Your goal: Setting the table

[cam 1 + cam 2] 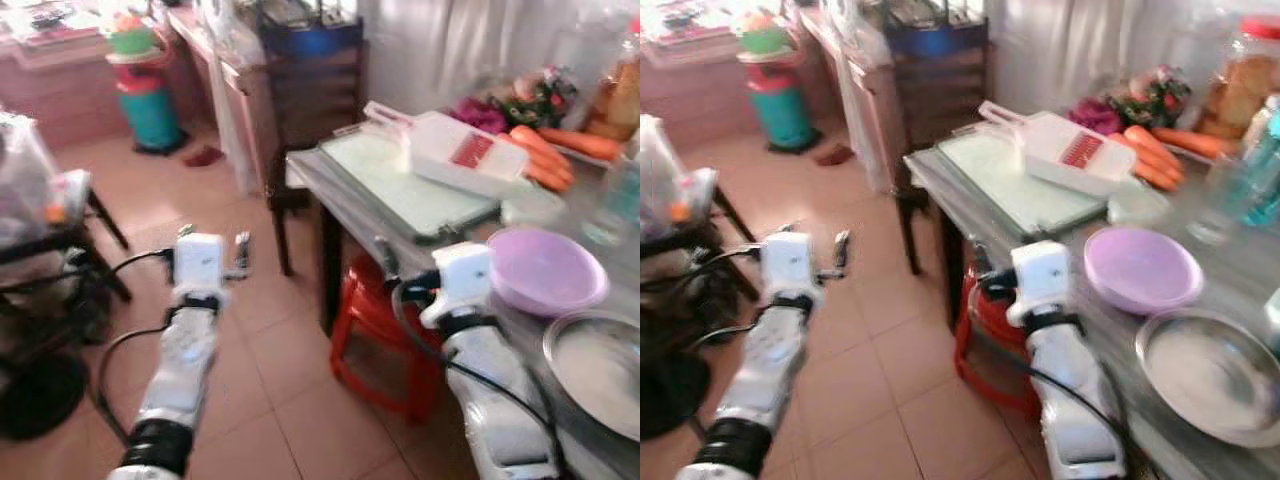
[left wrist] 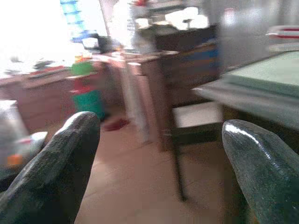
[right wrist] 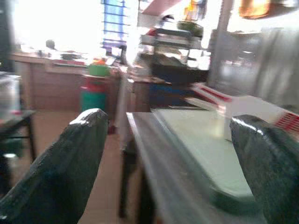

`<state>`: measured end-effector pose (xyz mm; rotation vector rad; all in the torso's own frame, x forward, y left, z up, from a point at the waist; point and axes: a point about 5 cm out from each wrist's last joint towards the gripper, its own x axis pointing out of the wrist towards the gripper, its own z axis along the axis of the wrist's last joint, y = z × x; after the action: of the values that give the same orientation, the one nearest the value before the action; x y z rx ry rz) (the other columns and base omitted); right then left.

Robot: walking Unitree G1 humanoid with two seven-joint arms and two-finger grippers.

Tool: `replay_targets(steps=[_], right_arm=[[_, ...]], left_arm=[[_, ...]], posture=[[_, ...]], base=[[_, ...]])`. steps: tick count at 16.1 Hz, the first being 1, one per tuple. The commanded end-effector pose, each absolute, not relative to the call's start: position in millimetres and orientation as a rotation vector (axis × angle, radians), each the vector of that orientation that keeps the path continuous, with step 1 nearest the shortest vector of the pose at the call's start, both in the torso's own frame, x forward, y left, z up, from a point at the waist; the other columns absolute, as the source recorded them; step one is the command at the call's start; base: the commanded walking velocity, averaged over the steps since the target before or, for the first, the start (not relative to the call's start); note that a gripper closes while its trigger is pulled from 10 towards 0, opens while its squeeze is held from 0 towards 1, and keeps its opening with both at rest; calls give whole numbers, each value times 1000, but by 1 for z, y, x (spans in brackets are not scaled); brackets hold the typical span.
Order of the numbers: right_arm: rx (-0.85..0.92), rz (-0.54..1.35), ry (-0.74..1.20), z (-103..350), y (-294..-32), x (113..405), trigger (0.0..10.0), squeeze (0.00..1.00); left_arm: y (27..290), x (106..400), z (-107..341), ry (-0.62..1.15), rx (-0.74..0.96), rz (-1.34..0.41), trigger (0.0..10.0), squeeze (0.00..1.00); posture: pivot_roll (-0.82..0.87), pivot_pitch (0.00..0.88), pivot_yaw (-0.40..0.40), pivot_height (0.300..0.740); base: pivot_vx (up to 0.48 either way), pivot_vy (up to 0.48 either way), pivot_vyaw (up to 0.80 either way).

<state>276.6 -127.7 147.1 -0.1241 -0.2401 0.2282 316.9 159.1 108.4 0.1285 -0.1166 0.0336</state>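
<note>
Purple bowl (image 1: 545, 270): sits on the grey surface (image 1: 970, 205), just beside the steel plate (image 1: 600, 370) and nearer the robot than the green cutting board (image 1: 400, 180).
Steel plate: flat on the same surface, at its near end, on the robot's right.
Other things on the surface: a white slicer (image 1: 450, 150) lies partly on the cutting board, with carrots (image 1: 540, 155) beyond it (the far end is blurred, so the jars and bottles there are hard to name).
Right gripper (image 3: 170, 168): held at the surface's edge, jaws spread wide and empty, looking along the surface's edge towards the cutting board.
Left gripper (image 2: 161, 168): out over the tiled floor (image 1: 230, 330), well apart from the surface, jaws likewise spread wide and empty.
Bearing: the bowl and plate lie to the right of the right arm's wrist, level with it or behind the fingertips, not ahead of the jaws.
Nearer arm: the right, plainly; the left has the whole corner of the surface between it and the dishes.
Next move, as a judgement: the right arm would have to swing rightward and draw back to bring the jaws over the bowl's rim.
Under the surface: a red stool (image 1: 375, 340).
</note>
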Motion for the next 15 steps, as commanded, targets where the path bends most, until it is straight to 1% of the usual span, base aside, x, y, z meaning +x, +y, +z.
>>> replay_targets(steps=[1, 4, 9, 11, 13, 14, 15], right_arm=[[-132, 224, -250, 150, -131, 277, 10000, 0], [-134, 223, -243, 148, -134, 277, 10000, 0], [-135, 230, -234, 146, -134, 278, 10000, 0], [-109, 242, -194, 135, -137, 281, 10000, 0], [-80, 232, -149, 118, -146, 281, 10000, 0], [-72, 200, -65, 98, -157, 282, 10000, 0], [-45, 152, 25, 76, -169, 280, 10000, 0]], left_arm=[[155, 319, 112, -132, 126, 29, 10000, 0], [153, 319, 109, -121, 126, 31, 10000, 0], [157, 319, 104, -92, 144, 66, 10000, 0], [161, 320, 93, -26, 154, 63, 10000, 0], [164, 318, 76, 54, 185, 4, 10000, 0], [170, 312, 58, 143, 155, -48, 10000, 0], [178, 306, 43, 209, 149, -50, 10000, 0]], posture=[[-42, 0, 65, 740], [-43, 0, 66, 740], [-39, 0, 60, 740], [-38, 0, 60, 740], [-38, 0, 59, 740], [-37, 0, 54, 740], [-36, 0, 48, 740]], base=[[0, 0, 800], [0, 0, 800], [0, 0, 800], [0, 0, 0], [0, 0, 0], [0, 0, 0], [0, 0, 0]])
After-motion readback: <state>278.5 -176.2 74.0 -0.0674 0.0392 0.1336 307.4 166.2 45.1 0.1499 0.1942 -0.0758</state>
